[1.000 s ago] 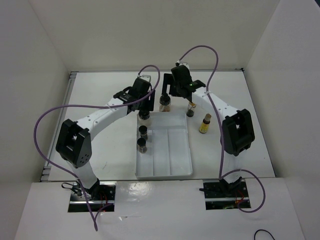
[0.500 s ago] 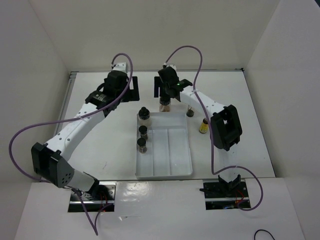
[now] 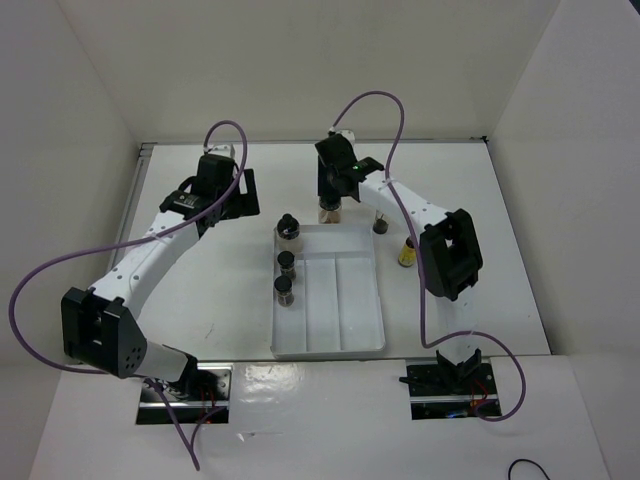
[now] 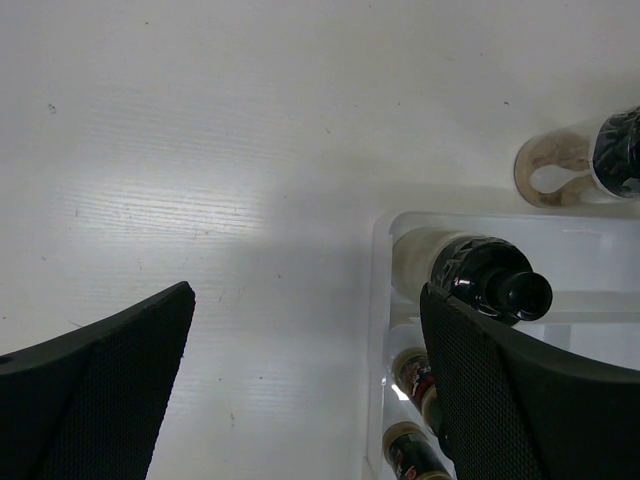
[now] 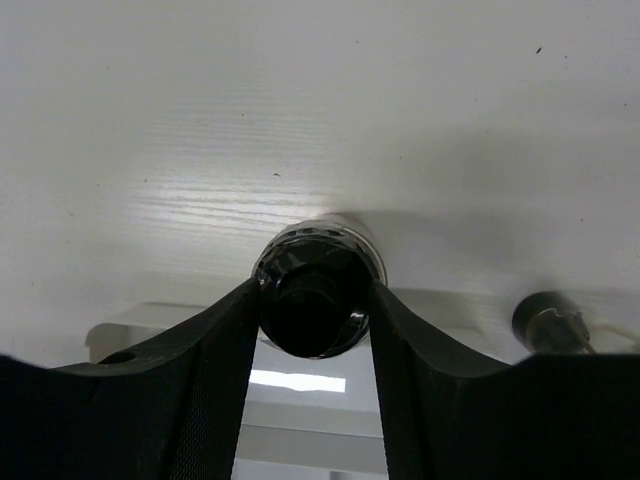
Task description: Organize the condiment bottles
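My right gripper (image 3: 330,192) is shut on the black cap of a wide brown bottle (image 3: 329,211), which stands on the table just behind the white tray (image 3: 355,345). In the right wrist view both fingers press the cap (image 5: 318,300). My left gripper (image 3: 243,190) is open and empty, left of the tray's far corner. A wide pale bottle (image 3: 289,228) stands in the tray's back compartment and two short dark bottles (image 3: 287,263) (image 3: 284,289) in the left one. They also show in the left wrist view: the pale bottle (image 4: 480,275) and both dark ones (image 4: 412,368).
A small dark bottle (image 3: 380,225) and a yellow bottle (image 3: 407,250) stand on the table right of the tray's far corner. The tray's middle and right compartments hold nothing. White walls close in the table on three sides.
My left gripper has left the pale bottle in the tray's far left corner and swung back to the left, open. My right gripper has closed on the brown bottle's cap.
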Action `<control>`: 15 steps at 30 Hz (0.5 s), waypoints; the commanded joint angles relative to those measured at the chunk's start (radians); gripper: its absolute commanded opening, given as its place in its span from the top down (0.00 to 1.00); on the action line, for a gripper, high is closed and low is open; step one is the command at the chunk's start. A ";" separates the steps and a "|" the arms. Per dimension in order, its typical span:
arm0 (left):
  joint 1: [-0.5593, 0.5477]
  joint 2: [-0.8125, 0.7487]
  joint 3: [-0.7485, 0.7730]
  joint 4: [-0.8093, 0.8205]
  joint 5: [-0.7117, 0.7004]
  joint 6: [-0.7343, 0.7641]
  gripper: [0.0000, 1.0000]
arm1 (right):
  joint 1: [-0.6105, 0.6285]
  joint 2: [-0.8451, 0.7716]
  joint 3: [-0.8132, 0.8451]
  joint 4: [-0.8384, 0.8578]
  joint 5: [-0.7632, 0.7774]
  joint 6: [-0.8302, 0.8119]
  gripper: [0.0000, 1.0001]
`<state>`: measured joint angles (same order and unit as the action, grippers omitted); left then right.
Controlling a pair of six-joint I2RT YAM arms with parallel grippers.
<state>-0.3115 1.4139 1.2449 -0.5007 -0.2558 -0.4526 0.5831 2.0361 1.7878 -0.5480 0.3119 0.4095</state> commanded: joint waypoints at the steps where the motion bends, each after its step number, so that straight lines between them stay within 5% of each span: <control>1: 0.008 -0.027 0.011 0.027 0.023 -0.014 0.01 | 0.007 0.024 0.044 -0.017 0.035 0.005 0.48; 8: 0.017 -0.036 0.011 0.027 0.023 -0.014 0.01 | 0.007 0.033 0.062 -0.036 0.035 0.005 0.67; 13: 0.017 -0.036 0.002 0.036 0.023 -0.005 0.01 | 0.017 0.042 0.084 -0.070 0.045 0.005 0.98; 15: 0.017 -0.036 0.002 0.036 0.032 -0.005 0.01 | 0.017 0.042 0.122 -0.108 0.061 0.005 1.00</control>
<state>-0.3012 1.4101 1.2449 -0.4961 -0.2375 -0.4519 0.5877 2.0701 1.8328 -0.5964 0.3359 0.4103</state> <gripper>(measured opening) 0.992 0.359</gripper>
